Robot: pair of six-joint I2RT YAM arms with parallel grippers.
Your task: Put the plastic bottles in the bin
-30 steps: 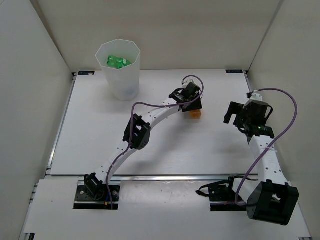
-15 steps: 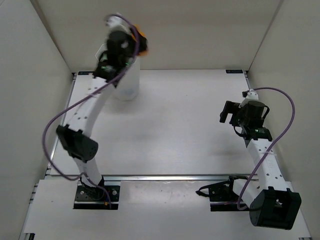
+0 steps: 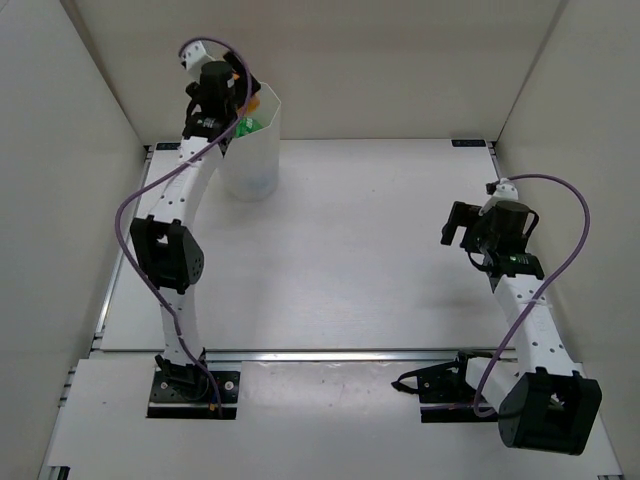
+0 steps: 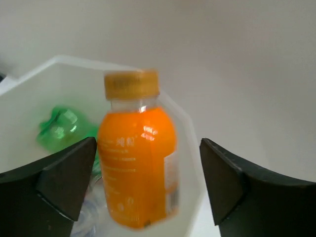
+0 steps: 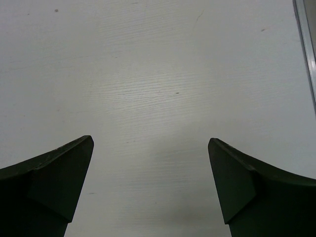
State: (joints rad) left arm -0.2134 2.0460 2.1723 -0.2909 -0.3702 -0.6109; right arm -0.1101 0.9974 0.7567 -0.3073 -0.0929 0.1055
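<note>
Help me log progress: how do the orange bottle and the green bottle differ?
The orange bottle sits cap-up between the left claw's open fingers, over the bin; the green bottle lies inside it. The orange one shows a yellow cap and label; the green one looks crumpled, no cap visible. Both are small plastic bottles.
</note>
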